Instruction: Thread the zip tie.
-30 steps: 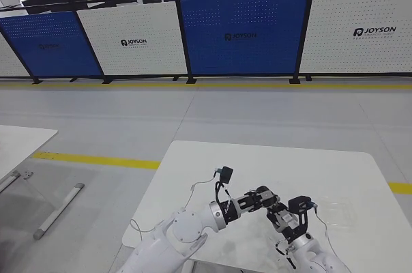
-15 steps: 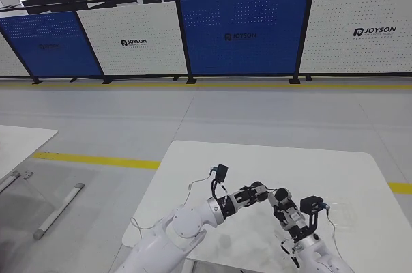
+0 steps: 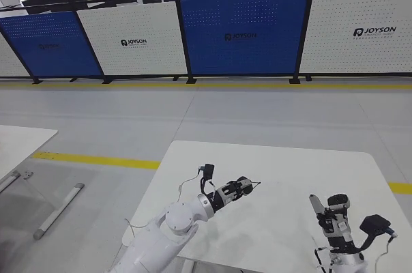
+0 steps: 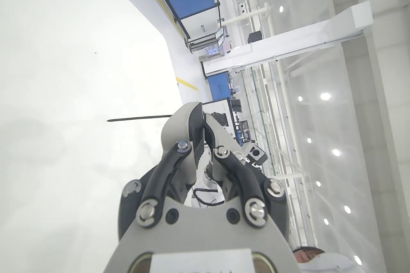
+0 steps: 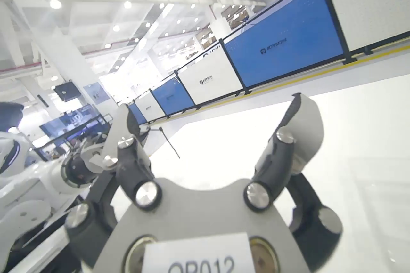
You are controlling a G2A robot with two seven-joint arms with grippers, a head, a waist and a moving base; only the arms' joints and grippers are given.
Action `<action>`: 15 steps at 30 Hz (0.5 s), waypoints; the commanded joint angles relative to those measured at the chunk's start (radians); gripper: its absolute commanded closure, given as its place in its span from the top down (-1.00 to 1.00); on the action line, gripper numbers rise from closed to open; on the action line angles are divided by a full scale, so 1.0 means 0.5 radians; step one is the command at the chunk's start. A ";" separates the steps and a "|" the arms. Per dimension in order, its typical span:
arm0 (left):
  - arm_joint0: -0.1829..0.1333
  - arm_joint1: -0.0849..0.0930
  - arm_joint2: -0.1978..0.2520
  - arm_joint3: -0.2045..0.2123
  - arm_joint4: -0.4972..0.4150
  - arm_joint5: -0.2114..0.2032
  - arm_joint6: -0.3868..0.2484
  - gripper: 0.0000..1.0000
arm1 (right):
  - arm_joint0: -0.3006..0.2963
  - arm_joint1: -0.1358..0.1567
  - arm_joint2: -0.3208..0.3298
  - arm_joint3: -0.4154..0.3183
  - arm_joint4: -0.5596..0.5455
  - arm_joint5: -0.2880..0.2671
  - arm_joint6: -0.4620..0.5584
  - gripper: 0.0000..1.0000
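Note:
A thin black zip tie (image 4: 137,118) sticks out sideways from my left gripper (image 4: 202,120), which is shut on one end of it. In the top view this gripper (image 3: 244,185) hovers over the middle of the white table (image 3: 295,164), and the zip tie (image 3: 255,183) points to the right. My right gripper (image 3: 327,202) is near the table's front right, well apart from the tie, its fingers spread and holding nothing. The right wrist view shows the same open gripper (image 5: 214,117), with the zip tie (image 5: 170,143) hanging from the left arm farther off.
The table's left edge (image 3: 148,198) and far edge (image 3: 267,145) border open grey floor. A second white table (image 3: 15,147) stands at the far left. Blue and white partition panels (image 3: 243,37) line the back.
The two grippers were close together over the table's front middle. The right arm has pulled away to the front right with its gripper open. The left arm drew back left, keeping the tie.

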 commanded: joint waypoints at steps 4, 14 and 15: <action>-0.001 -0.003 -0.015 0.070 -0.061 -0.026 -0.006 -1.00 | -0.130 0.048 0.174 -0.031 0.239 0.000 -0.142 1.00; -0.009 -0.005 -0.011 0.098 -0.066 -0.039 -0.004 -1.00 | -0.130 0.048 0.174 -0.031 0.239 0.000 -0.142 1.00; -0.009 -0.005 -0.011 0.098 -0.066 -0.039 -0.004 -1.00 | -0.130 0.048 0.174 -0.031 0.239 0.000 -0.142 1.00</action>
